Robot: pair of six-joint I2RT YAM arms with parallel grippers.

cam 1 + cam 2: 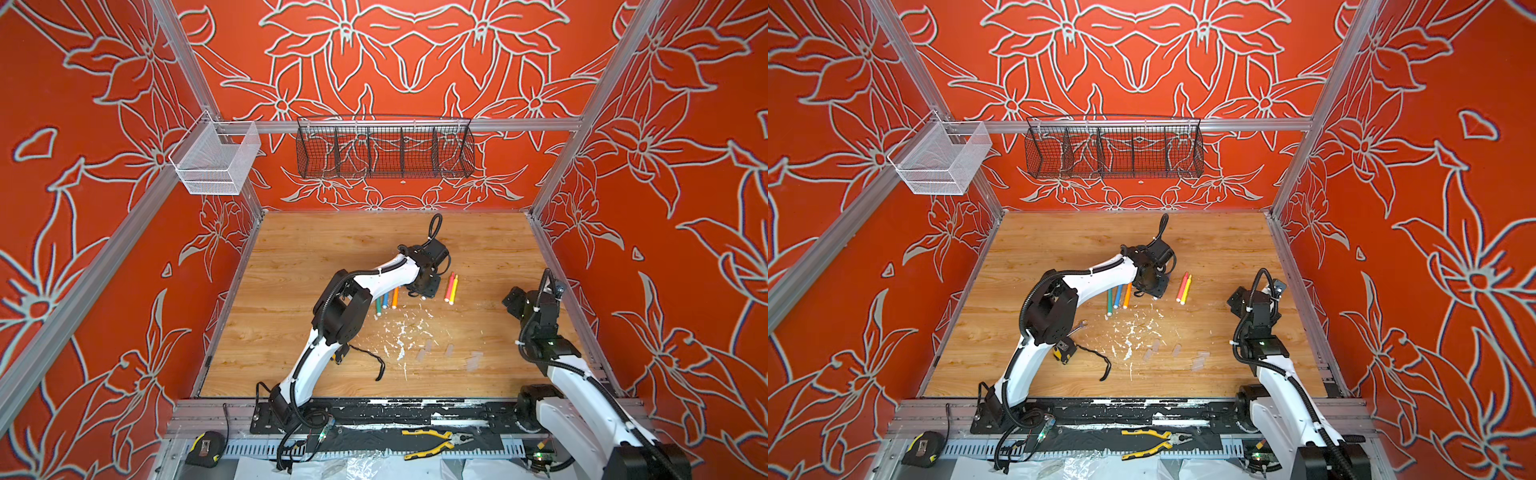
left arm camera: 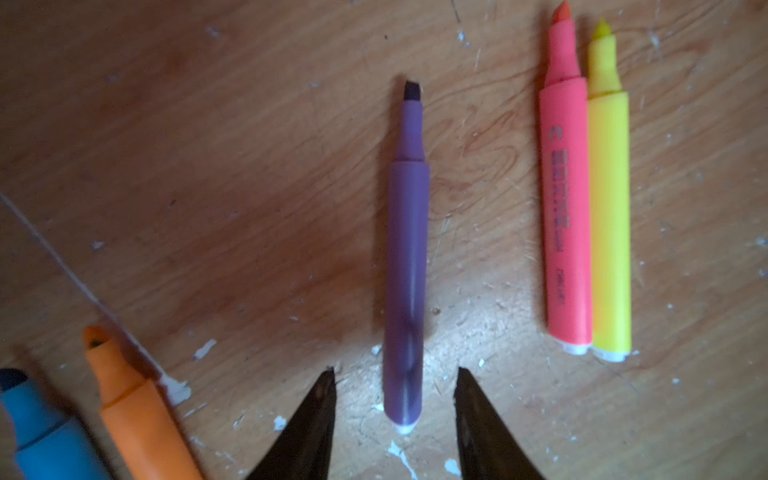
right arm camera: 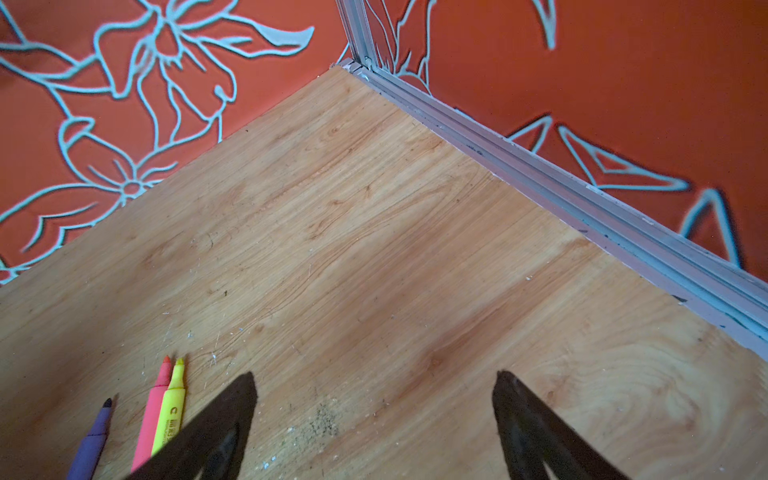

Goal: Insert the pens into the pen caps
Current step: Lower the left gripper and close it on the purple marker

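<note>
- The purple pen is being straddled at its white-plugged end by the left gripper in the left wrist view. The fingers are being held partly open, bare wood is showing on each side of the barrel, and nothing is being gripped.
- The purple pen is being shown lying flat on the wooden table, with its dark chisel tip pointing away from the gripper.
- The pink pen and the yellow pen are being shown uncapped, side by side with barrels touching, apart from the purple one.
- On the purple pen's other side, the orange pen and the blue pen are being shown in part, also uncapped. In a top view the teal green pen is being seen just beside the blue one, its upper part hidden under the left arm.
- The pen caps are being seen as faint clear tubes lying nearer the table's front edge, beside the white flecks and well apart from the pens. Their number cannot be told for certain.
- The right gripper is being held wide open over bare wood near the table's right edge, with nothing between its fingers.
</note>
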